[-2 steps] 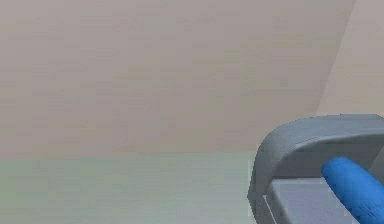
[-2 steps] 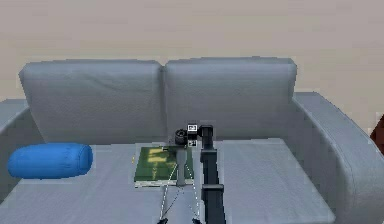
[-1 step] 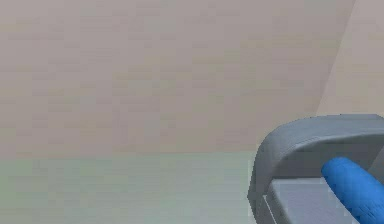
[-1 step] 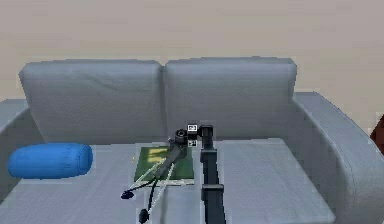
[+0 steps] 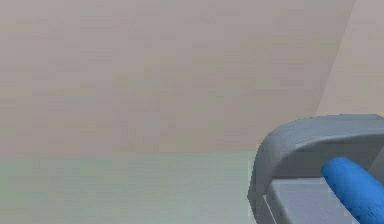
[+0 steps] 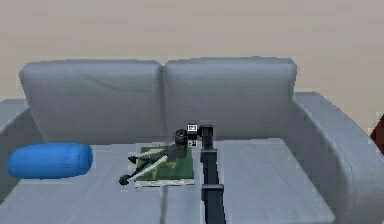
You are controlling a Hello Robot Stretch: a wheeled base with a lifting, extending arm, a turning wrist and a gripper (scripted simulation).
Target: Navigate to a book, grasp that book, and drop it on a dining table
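Fingers [image 6: 148, 167] seen against green book [image 6: 181, 172], which lies flat on grey sofa [image 6: 230, 100] seat. Nothing is gripped. Blue bolster [image 6: 50, 161] set well apart from fingers.

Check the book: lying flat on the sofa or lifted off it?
Lying flat: the book rests green cover up on the sofa seat. The gripper is at it; it holds nothing.

The arm [image 6: 210, 185] rises from the bottom edge, and at its end the gripper [image 6: 132, 177] points two thin fingers [image 6: 150, 166] leftward and down.
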